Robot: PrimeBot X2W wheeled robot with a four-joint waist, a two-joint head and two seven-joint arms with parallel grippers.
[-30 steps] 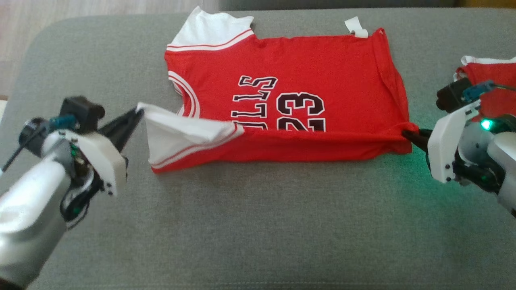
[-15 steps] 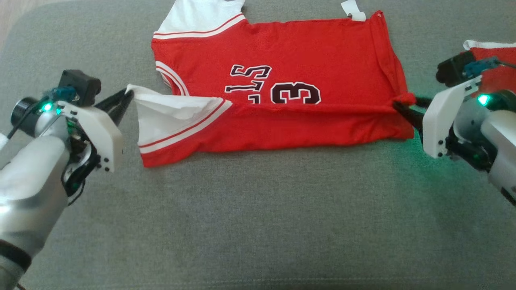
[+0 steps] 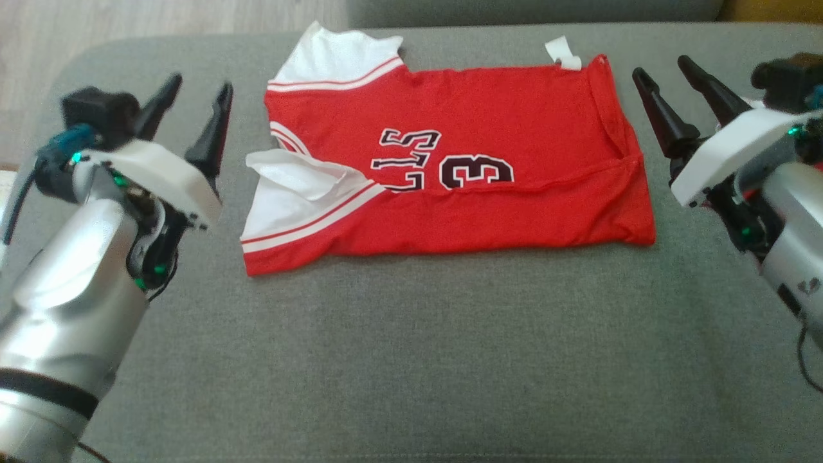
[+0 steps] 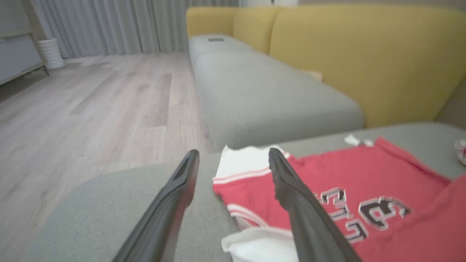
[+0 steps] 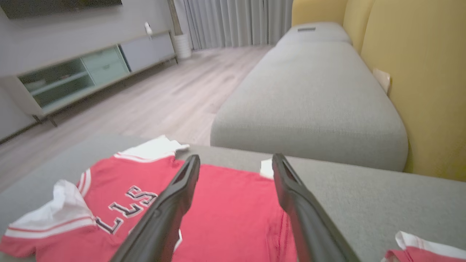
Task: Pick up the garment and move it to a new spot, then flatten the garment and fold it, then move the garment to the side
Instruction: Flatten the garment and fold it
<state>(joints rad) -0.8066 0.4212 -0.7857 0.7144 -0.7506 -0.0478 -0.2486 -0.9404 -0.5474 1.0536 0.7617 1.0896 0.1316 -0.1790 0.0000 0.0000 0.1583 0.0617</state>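
A: Both grippers were empty?
B: Yes. The left gripper [image 3: 200, 81] gaped left of the basketball jersey [image 3: 463, 128]; the right gripper [image 3: 660, 65] stood spread at its right, touching nothing.
A: And the jersey?
B: It lay half-folded on the grey cushion [image 3: 411, 360], far middle.
A: Risk?
B: Its bunched white sleeve [image 3: 299, 186] could drag the fold open on a regrasp.

The left gripper [image 3: 200, 82] sits at the left, its two dark fingers spread wide, pointing toward the far side and holding nothing. The right gripper [image 3: 660, 65], at the right, is equally wide apart and empty.
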